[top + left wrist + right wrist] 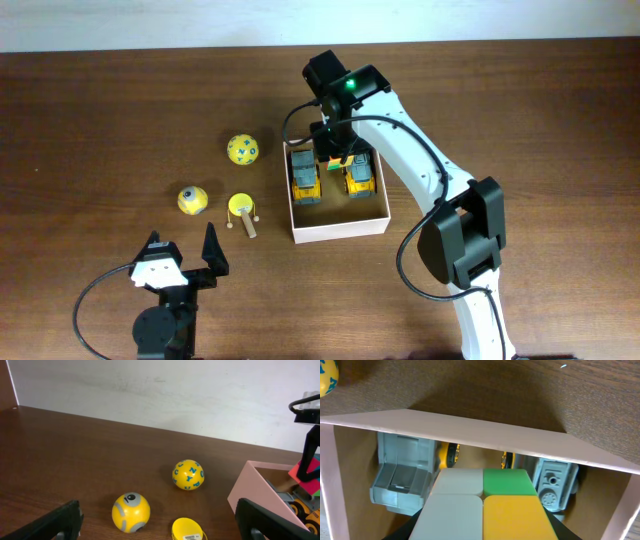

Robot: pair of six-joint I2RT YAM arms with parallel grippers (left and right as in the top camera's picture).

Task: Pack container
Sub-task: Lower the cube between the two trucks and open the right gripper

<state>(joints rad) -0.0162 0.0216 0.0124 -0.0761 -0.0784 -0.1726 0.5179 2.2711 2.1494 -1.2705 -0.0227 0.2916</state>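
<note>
The container [340,229] is a shallow pink-walled box with a tan inside, at the table's middle. Two yellow and grey toy trucks [304,176] [359,177] lie inside it. My right gripper [335,150] hangs over the box's far side, shut on a colour-tiled cube [485,505] with white, green and orange faces. In the right wrist view the cube is just above the trucks [402,477], inside the box wall [485,432]. My left gripper [185,250] is open and empty near the front left; its fingers frame the toys in the left wrist view [160,527].
On the table left of the box are a yellow ball with blue letters [242,149] [188,474], a yellow ball with a grey eye [193,200] [131,511], and a yellow disc toy with a wooden stick [242,208] [187,530]. The box wall [255,487] is at the right.
</note>
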